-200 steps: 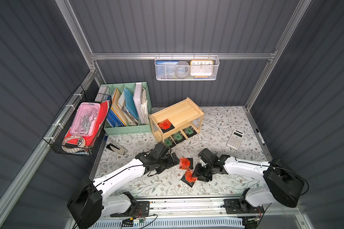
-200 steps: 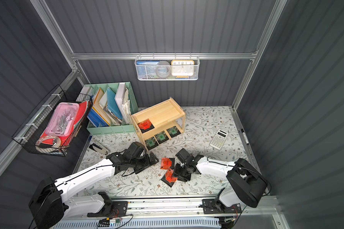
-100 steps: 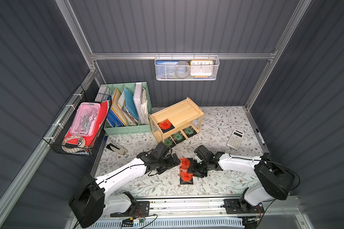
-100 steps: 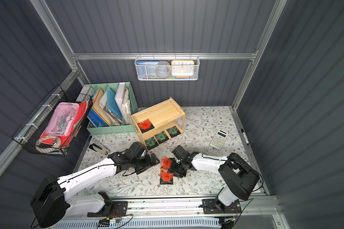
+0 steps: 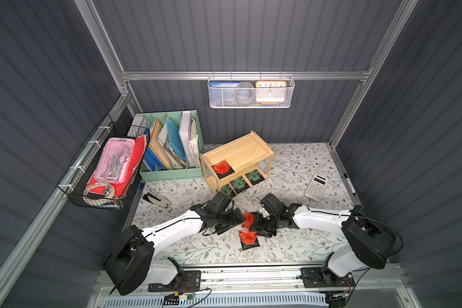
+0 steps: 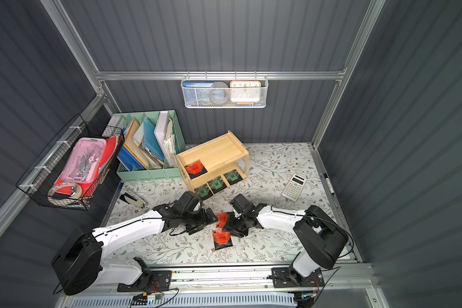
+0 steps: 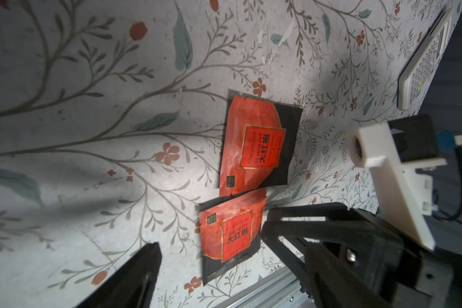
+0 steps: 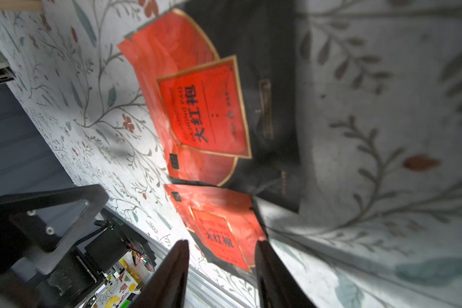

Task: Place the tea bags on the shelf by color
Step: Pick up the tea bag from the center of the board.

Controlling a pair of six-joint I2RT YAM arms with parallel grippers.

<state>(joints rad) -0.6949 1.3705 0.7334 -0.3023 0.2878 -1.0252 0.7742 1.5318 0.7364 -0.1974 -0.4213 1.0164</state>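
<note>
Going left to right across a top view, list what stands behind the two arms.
Wire basket → file organizer → shelf → calculator → marker

Orange-red tea bags [image 7: 254, 144], black-backed; green-labelled tea bags [image 5: 237, 184]; shelf [image 5: 240, 152], pale wood; worktop [image 5: 291, 165], white with leafy floral print.
</note>
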